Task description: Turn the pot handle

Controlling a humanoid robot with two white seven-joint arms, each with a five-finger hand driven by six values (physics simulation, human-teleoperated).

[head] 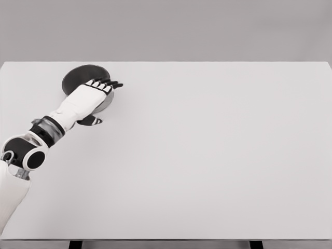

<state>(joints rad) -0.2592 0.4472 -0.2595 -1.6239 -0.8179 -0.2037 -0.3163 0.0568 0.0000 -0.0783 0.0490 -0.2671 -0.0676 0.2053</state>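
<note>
the left hand (88,99) lies over the dark round pot (78,77) on the white counter (218,155), its fingers (110,84) extended flat past the rim, grasping nothing.

— How many pots do you see?
— One pot (83,78), upper left of the frame.
— And hands?
— One, my left hand (89,99), also upper left.
— Tables?
— One white table (218,155).
</note>
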